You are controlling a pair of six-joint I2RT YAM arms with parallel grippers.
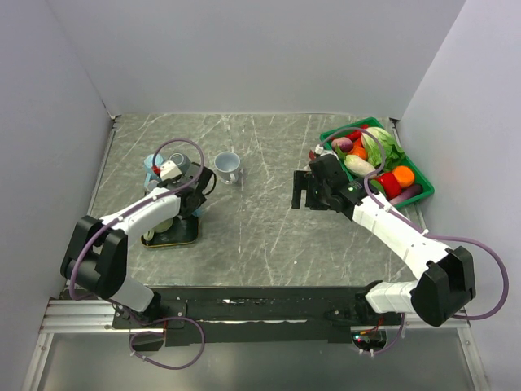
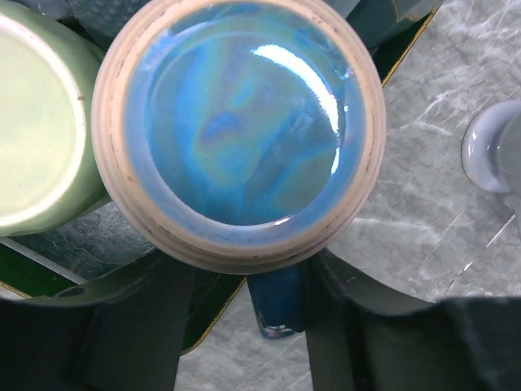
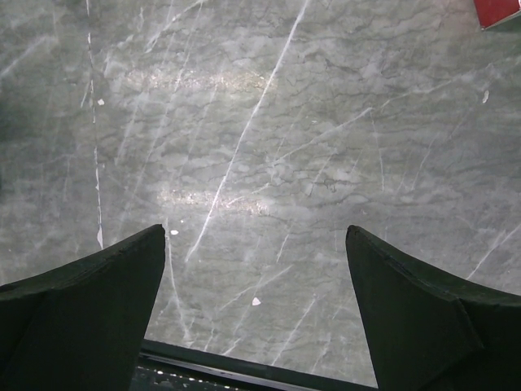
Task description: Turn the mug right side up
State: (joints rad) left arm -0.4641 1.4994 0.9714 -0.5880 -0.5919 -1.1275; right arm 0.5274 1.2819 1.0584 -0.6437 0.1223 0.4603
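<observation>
The blue mug (image 2: 244, 122) stands upside down on the dark tray (image 1: 183, 238), its glossy round base ringed by rough, unglazed beige clay, just beside a smooth pale-green mug (image 2: 37, 122). The left gripper (image 2: 273, 309) straddles its blue handle; I cannot tell whether it pinches. The right gripper (image 3: 254, 244) gapes wide over the veined grey marble table (image 3: 244, 122)
</observation>
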